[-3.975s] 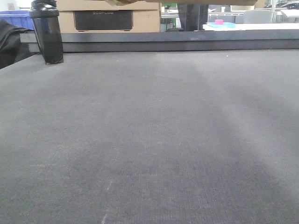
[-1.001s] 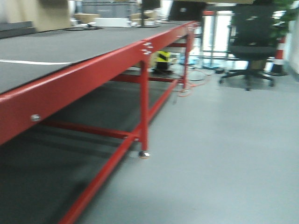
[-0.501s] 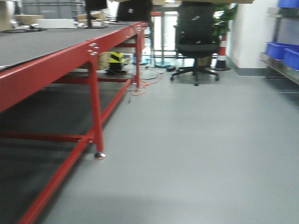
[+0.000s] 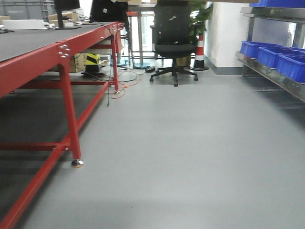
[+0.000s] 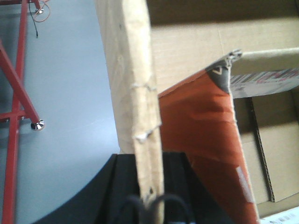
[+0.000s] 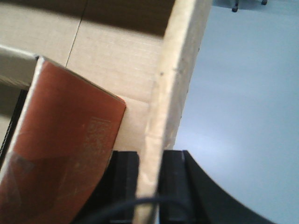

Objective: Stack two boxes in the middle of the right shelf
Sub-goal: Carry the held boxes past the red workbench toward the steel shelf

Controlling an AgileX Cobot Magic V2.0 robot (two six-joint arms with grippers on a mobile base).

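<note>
Both wrist views look into one brown cardboard box from opposite sides. My left gripper (image 5: pixel 148 156) is shut on the box's left wall (image 5: pixel 133 70), which stands on edge between its black fingers (image 5: pixel 122 175). My right gripper (image 6: pixel 152 156) is shut on the opposite wall (image 6: pixel 180 56). An orange-red package (image 5: pixel 201 130) and more brown cardboard (image 5: pixel 273 154) lie inside; whether that is a second box I cannot tell. The box hangs above the grey floor. The steel shelf (image 4: pixel 269 75) runs along the right edge of the front view.
Blue bins (image 4: pixel 281 59) stand on the shelf level, with another level (image 4: pixel 271 12) above. A red-framed grey-topped table (image 4: pixel 66 95) lines the left side. A black office chair (image 4: pixel 172 45), cables and a striped cone (image 4: pixel 200 50) stand at the far end of the aisle.
The front view has swung right, from the grey tabletop to the aisle. The table has slid left, and the shelf with blue bins has come further into sight.
</note>
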